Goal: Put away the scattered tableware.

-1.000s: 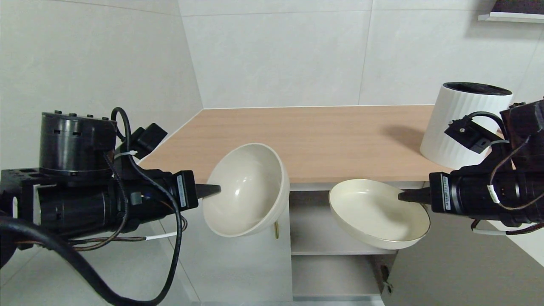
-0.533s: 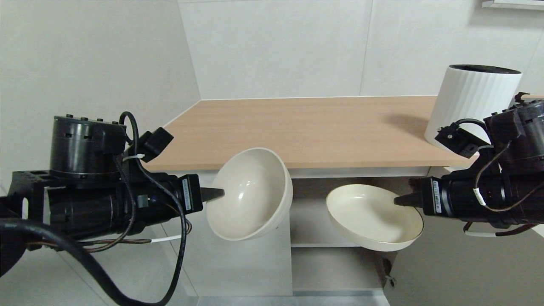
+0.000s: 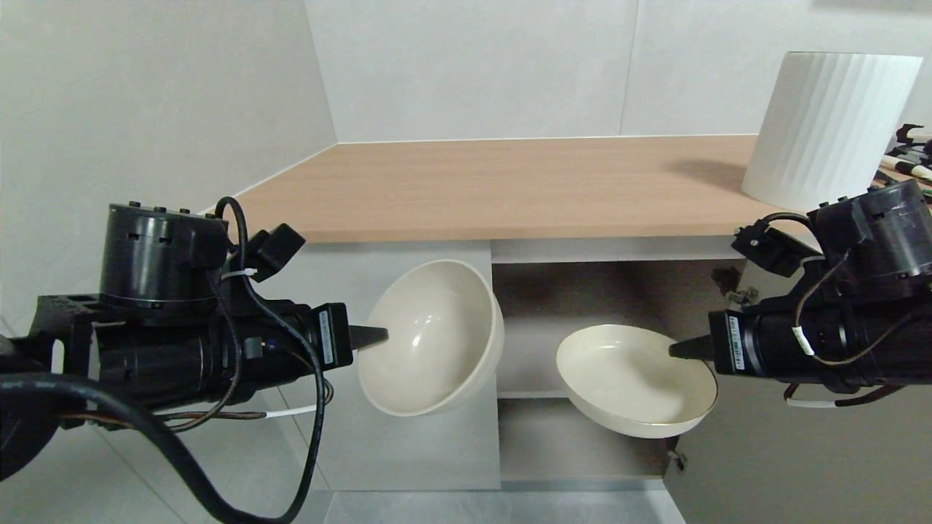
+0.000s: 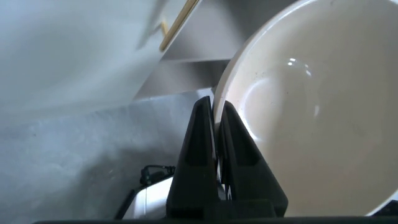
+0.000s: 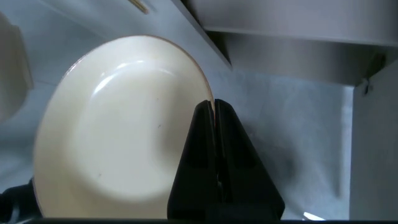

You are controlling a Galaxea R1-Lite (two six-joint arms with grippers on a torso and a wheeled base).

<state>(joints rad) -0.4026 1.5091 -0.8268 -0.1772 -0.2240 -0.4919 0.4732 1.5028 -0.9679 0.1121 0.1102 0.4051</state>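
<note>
Open cabinet (image 3: 582, 291) beyond shallow bowl (image 3: 633, 378)

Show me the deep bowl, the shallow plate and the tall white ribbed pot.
deep bowl (image 3: 429, 338): head view, on its inner hollow.
shallow plate (image 3: 630, 378): head view, on its inner floor.
tall white ribbed pot (image 3: 830, 124): head view, on its ribbed side wall.

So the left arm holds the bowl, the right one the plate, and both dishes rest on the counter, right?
Nearly. The left gripper holds the bowl and the right gripper the plate, but neither rests on the counter: the head view shows both in the air below it, before the open cupboard.
</note>
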